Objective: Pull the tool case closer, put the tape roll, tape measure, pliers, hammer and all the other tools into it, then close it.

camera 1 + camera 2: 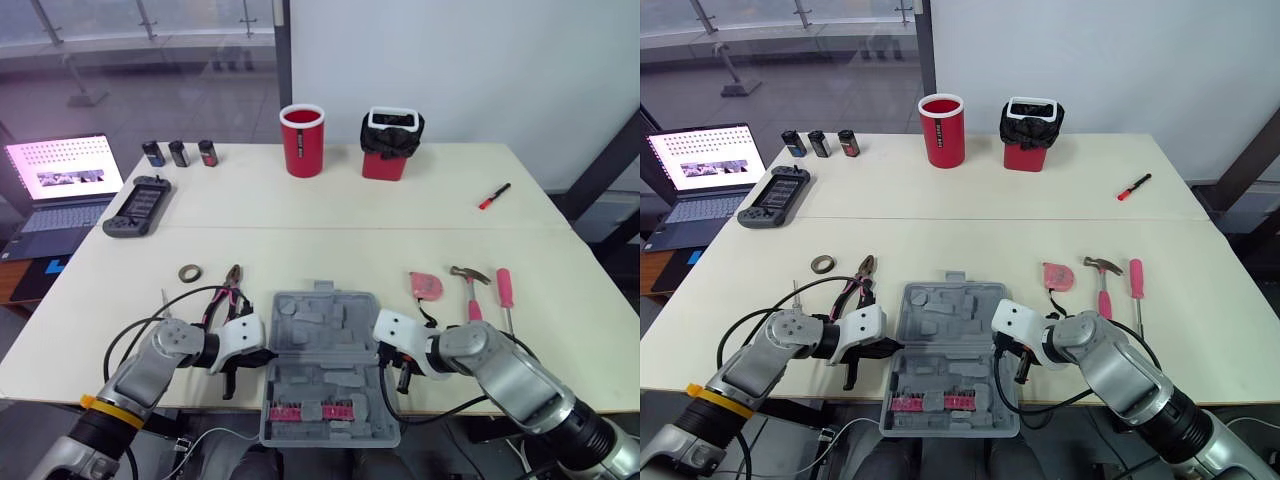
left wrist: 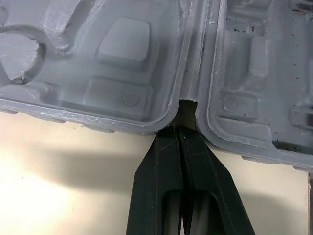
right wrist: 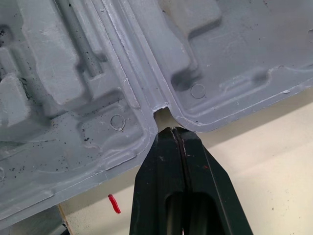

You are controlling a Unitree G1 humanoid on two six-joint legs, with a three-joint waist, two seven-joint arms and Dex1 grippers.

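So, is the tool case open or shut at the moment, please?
Open: the tool case lies spread flat, both moulded halves facing up.

LAB WORKSPACE IN AN OFFICE BUILDING: Two pale tables (image 1: pixel 330 200) pushed edge to edge stand against a plain white wall (image 1: pixel 450 60) and a glass partition (image 1: pixel 140 40) with a metal railing beyond it. An open laptop (image 1: pixel 62 185) glows off the tables' left end. A handheld controller (image 1: pixel 138 206), three small black canisters (image 1: pixel 178 153), a red cup (image 1: pixel 302 140), a black-lined red bin (image 1: pixel 391 145) and a red marker (image 1: pixel 493 196) are set out like test props behind a grey tool case (image 1: pixel 325 365) and a hammer (image 1: pixel 472 295).
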